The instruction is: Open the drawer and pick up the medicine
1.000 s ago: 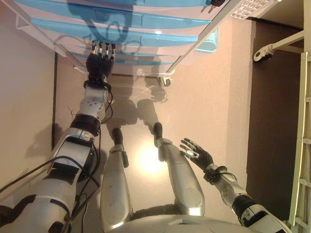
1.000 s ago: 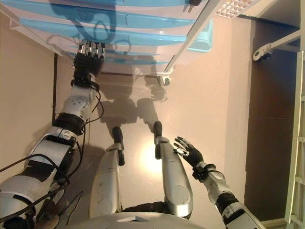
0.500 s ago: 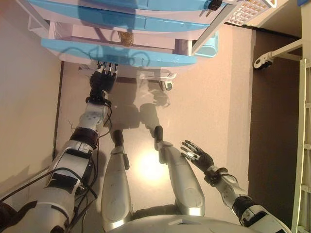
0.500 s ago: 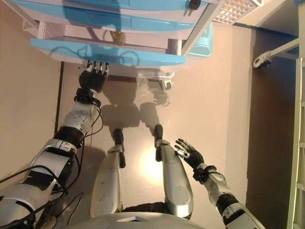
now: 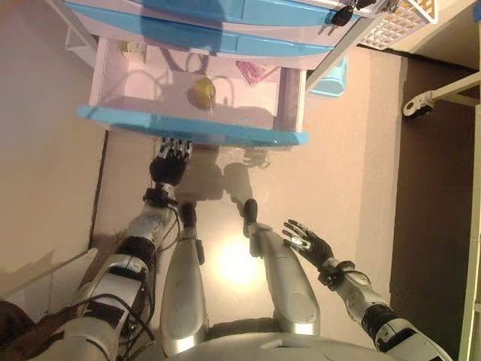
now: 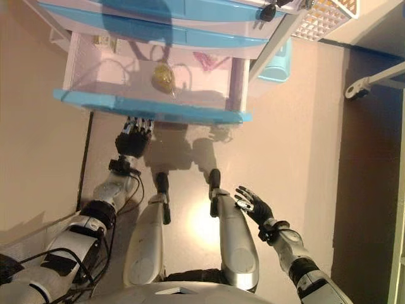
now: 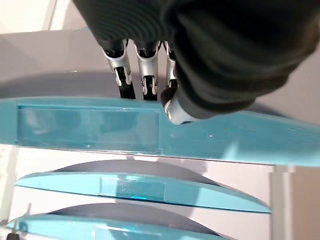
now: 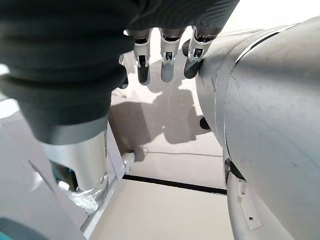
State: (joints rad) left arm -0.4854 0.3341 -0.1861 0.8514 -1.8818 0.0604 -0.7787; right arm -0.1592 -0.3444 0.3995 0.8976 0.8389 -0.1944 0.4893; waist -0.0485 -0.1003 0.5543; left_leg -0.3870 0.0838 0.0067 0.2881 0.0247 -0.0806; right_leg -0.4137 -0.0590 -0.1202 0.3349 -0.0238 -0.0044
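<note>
The bottom drawer [image 5: 195,128] of a white cabinet with light-blue fronts stands pulled out. Inside it lie a yellowish round bottle [image 5: 201,92], a pink packet [image 5: 252,71] towards the back right and a small pale item [image 5: 134,49] at the back left. My left hand [image 5: 169,162] is at the lower edge of the drawer's blue front [image 7: 90,125]. Its fingers [image 7: 142,75] reach behind that edge and the thumb rests on the face. My right hand [image 5: 304,242] hangs open low on the right, holding nothing.
Shut blue drawers [image 5: 225,11] sit above the pulled-out one. A white mesh basket [image 5: 398,19] is on the cabinet's right top, with a light-blue bin [image 5: 334,75] beside the cabinet. A white frame with a caster [image 5: 421,101] stands at the right.
My left hand has drawn the bottom drawer out towards me, from shut to partly open, baring the bottle and packet inside. The right hand has stayed where it was.
</note>
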